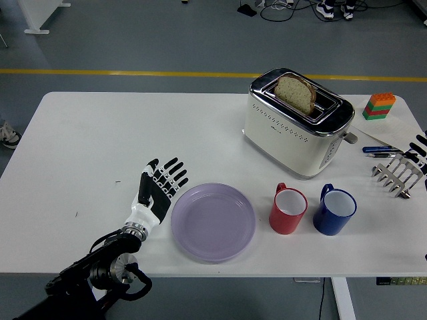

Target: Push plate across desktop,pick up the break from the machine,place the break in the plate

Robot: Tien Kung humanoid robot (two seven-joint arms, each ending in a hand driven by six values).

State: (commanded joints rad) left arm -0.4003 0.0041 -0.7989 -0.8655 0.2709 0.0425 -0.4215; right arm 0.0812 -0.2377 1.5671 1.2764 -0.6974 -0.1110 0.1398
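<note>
While the left hand hovers, fingers spread and empty, beside the round lilac plastic plate near the table's front edge, push level against its rim, sliding without tipping.

Single head view, high at near edge, facing down over table
</note>
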